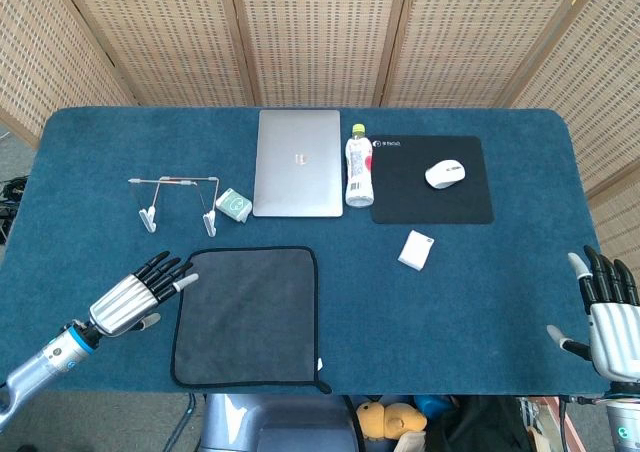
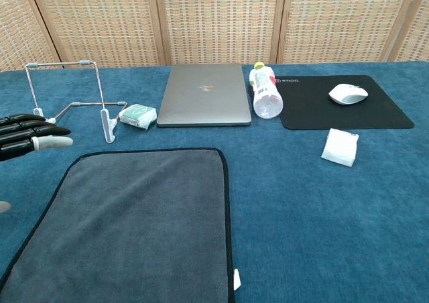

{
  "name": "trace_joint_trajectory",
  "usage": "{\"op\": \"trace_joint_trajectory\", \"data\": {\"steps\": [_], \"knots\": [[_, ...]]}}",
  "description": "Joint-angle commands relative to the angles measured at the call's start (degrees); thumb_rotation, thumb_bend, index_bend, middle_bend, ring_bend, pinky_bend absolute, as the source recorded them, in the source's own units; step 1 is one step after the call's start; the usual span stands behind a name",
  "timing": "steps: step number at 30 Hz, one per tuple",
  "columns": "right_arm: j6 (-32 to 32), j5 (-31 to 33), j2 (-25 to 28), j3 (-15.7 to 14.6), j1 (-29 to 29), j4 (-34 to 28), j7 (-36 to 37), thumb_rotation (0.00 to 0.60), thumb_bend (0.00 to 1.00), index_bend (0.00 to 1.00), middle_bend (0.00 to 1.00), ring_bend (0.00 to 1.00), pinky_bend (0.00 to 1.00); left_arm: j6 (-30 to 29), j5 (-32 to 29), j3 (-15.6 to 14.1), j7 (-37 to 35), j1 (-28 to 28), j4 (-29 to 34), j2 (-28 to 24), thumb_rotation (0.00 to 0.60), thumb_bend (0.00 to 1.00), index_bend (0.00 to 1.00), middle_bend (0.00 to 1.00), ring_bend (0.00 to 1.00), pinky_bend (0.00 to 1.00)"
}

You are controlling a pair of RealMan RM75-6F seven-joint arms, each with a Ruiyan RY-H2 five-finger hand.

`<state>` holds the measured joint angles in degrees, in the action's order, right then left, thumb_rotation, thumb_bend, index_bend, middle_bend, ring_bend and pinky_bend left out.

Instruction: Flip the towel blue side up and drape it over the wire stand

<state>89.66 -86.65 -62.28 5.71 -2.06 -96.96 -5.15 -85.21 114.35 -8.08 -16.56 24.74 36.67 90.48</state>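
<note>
The towel [image 1: 248, 315] [image 2: 137, 226] lies flat near the table's front edge, grey side up, with a black hem. The wire stand [image 1: 178, 200] [image 2: 72, 108] stands behind it to the left. My left hand [image 1: 134, 297] [image 2: 27, 136] hovers just off the towel's left edge, open, fingers stretched toward the towel's far left corner and holding nothing. My right hand [image 1: 608, 307] stays at the table's front right corner, open and far from the towel; the chest view does not show it.
Behind the towel lie a closed laptop [image 1: 298, 162], a small green packet [image 1: 233, 204] beside the stand, a bottle [image 1: 358, 166] on its side, a black mouse pad [image 1: 432, 179] with a white mouse [image 1: 445, 173], and a white packet [image 1: 416, 249].
</note>
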Motion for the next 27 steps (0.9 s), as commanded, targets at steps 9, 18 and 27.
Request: {"op": "trace_joint_trajectory", "data": {"steps": [9,18,27], "knots": [[0.0,-0.2,0.0,-0.1,-0.1,0.0,0.0,0.600,0.00,0.00,0.00,0.00,0.00,0.7,0.0,-2.6,2.7,1.9,-3.4,3.0,0.600,0.26,0.00,0.00,0.00,0.00],[-0.1,0.0,0.3,-0.1,-0.1,-0.2,0.3,0.600,0.00,0.00,0.00,0.00,0.00,2.6,-0.8,-4.3,4.6,2.7,-5.7,5.1,0.600,0.27,0.00,0.00,0.00,0.00],[0.1,0.2,0.5,0.0,0.0,-0.3,0.9,0.600,0.00,0.00,0.00,0.00,0.00,3.7,-1.6,-5.3,6.1,3.2,-6.4,6.5,0.600,0.29,0.00,0.00,0.00,0.00]]}}
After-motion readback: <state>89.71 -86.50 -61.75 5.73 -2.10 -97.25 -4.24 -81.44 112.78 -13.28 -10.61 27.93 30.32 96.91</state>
